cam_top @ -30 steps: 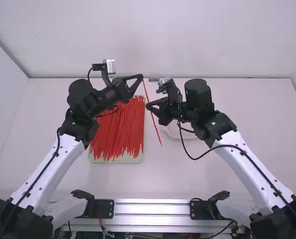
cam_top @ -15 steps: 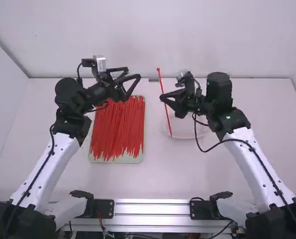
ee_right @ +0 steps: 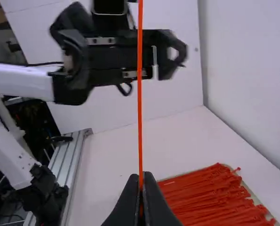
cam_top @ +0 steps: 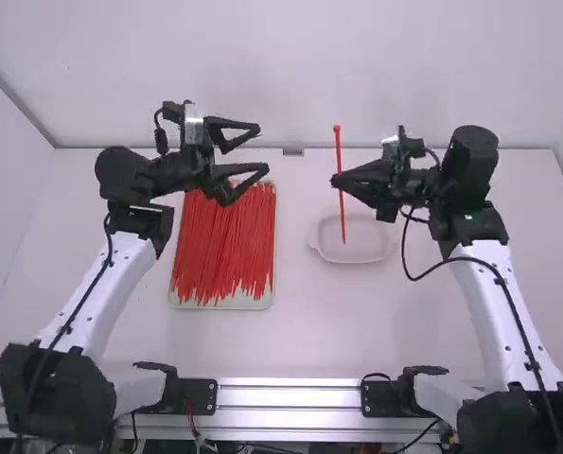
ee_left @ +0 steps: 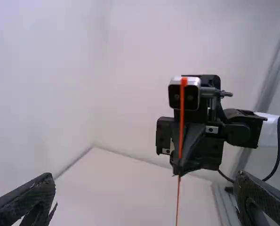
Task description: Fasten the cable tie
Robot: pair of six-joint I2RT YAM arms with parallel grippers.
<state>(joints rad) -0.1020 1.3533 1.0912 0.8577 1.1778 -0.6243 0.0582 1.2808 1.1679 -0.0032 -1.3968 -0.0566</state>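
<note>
Right gripper [cam_top: 343, 185] pinches the thin red plastic cable tie [cam_top: 339, 151] mid-strap, upright, ends free above and below the pinch. Left gripper [cam_top: 262, 148] spread wide, well apart, facing it. Risk: strap pivots in the single pinch, so the left grab misses.

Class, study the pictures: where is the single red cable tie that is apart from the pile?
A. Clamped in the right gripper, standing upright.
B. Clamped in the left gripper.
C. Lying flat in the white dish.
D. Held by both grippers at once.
A: the right gripper is shut on the cable tie, which stands upright, while the left gripper is open and apart from it.
</note>
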